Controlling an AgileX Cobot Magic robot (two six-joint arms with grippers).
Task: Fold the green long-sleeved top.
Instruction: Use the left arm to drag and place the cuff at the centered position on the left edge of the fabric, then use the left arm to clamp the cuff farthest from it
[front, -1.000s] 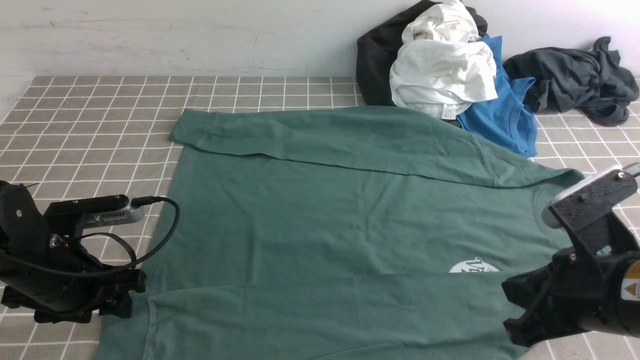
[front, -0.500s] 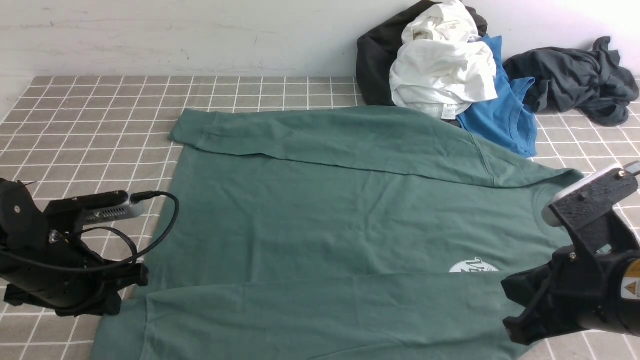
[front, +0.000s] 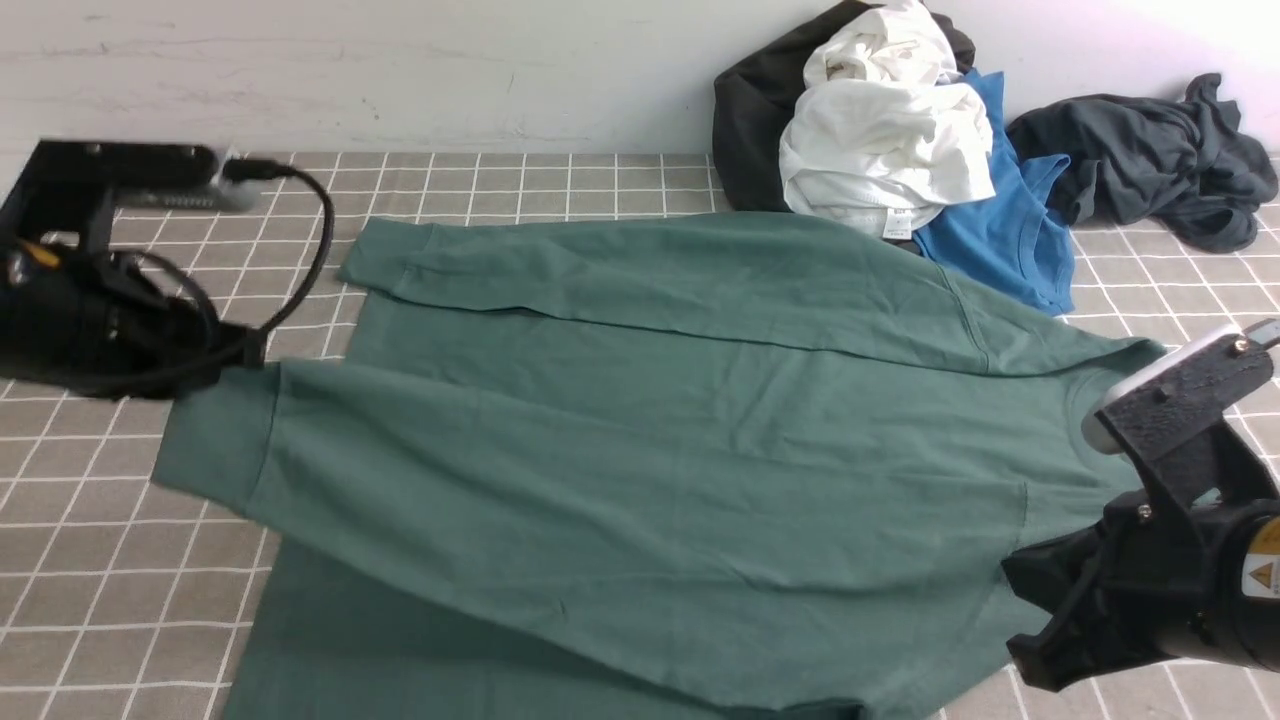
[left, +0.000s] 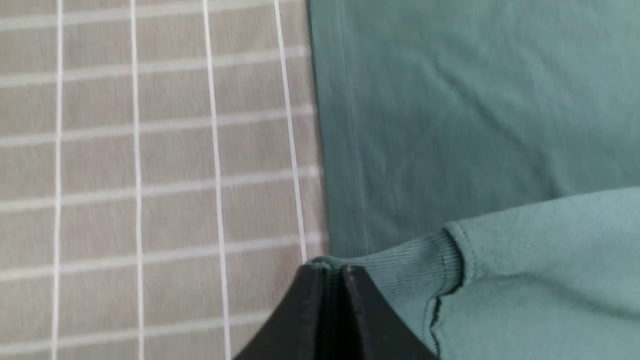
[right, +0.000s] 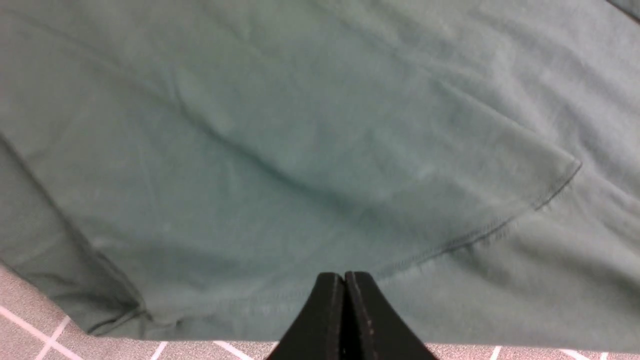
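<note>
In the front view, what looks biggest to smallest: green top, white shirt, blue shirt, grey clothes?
1. green top
2. white shirt and grey clothes, about alike
3. blue shirt, partly hidden

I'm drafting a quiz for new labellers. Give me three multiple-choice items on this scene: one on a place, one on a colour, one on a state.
1. Where is the clothes pile?
A. far right, by the wall
B. near left corner
C. near right corner

2. What colour is the shirt under the white one?
A. red
B. blue
C. yellow

3. The left hand is:
A. open above the table
B. out of view
C. shut on the cuff

Answers:
1 A, the pile sits against the wall, beyond the green top.
2 B, blue cloth shows beneath the white.
3 C, the left wrist view shows it pinching the ribbed cuff.
</note>
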